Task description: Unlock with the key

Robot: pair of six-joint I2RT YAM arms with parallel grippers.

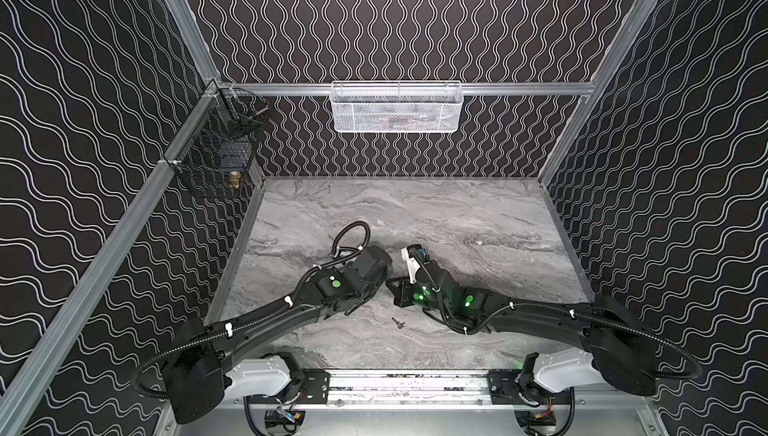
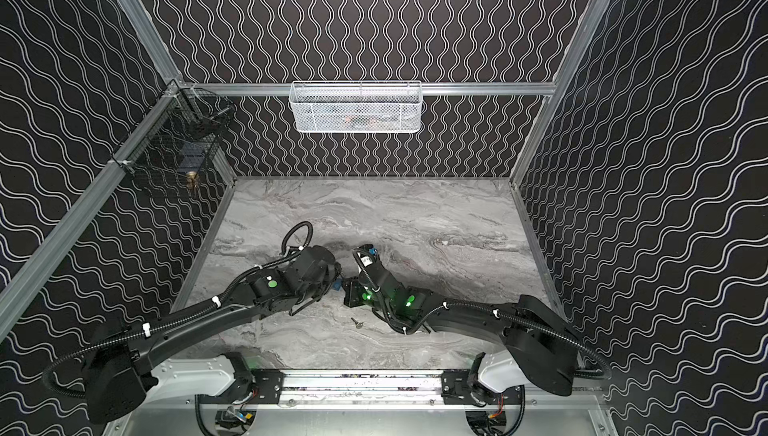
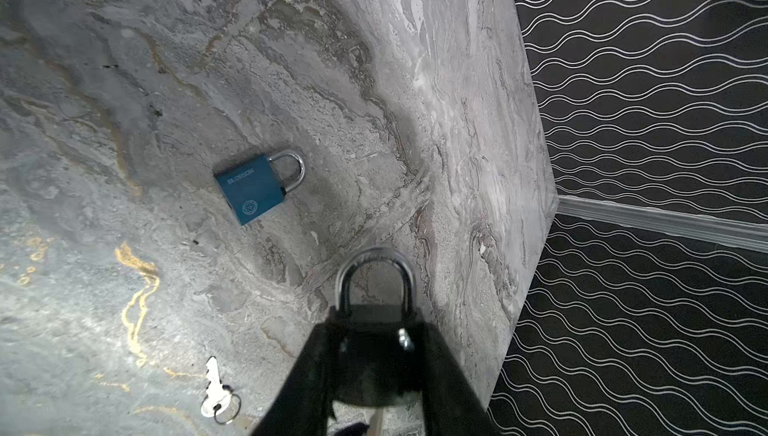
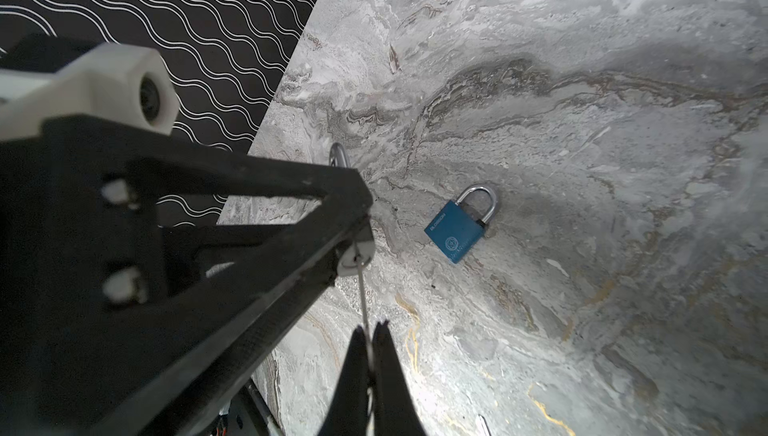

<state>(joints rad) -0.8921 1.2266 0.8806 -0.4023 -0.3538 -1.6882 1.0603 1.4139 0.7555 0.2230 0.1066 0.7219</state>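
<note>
My left gripper [image 3: 376,326] is shut on a dark padlock [image 3: 374,363], and the lock's silver shackle [image 3: 376,280] sticks out past the fingers. In the right wrist view the same padlock [image 4: 357,253] shows its pale bottom face between the left fingers [image 4: 249,226]. My right gripper [image 4: 370,330] is shut on a thin silver key [image 4: 362,292], seen edge-on, whose tip reaches the keyway in that bottom face. In both top views the two grippers [image 1: 374,286] [image 1: 397,288] meet low over the middle of the marble table [image 1: 478,214].
A blue padlock [image 3: 255,187] [image 4: 457,232] lies flat on the table beyond the grippers. A second key on a ring [image 3: 216,392] [image 1: 398,322] lies nearer the front. A white mesh basket [image 1: 397,108] hangs on the back wall, a black wire basket [image 1: 216,155] on the left wall.
</note>
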